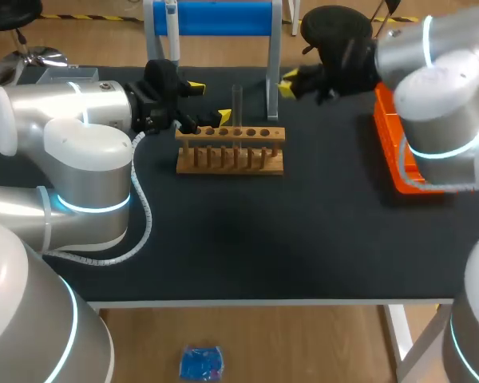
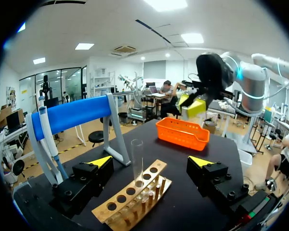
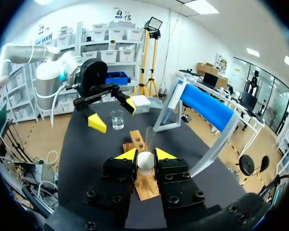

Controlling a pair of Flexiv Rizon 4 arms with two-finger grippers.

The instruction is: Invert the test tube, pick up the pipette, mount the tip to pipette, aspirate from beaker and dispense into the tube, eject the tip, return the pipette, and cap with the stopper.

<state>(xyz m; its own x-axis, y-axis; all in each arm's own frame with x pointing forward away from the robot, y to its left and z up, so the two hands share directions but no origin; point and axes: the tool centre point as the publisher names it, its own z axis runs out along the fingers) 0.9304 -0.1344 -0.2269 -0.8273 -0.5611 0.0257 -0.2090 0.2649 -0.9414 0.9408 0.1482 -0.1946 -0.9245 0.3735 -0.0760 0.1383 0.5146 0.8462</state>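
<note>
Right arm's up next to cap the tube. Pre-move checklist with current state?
1. Stopper held by right gripper: ok, white stopper pinched between both jaws.
2. Test tube upright in rack, mouth up: ok.
3. Stopper lined up over the tube mouth: not ok, the right gripper sits off to one side of the tube.
4. Left gripper clear of the tube: ok, jaws open, tube ahead of them, untouched.
5. Pipette hung on blue stand: ok.
6. Liquid in the tube: cannot tell.
</note>
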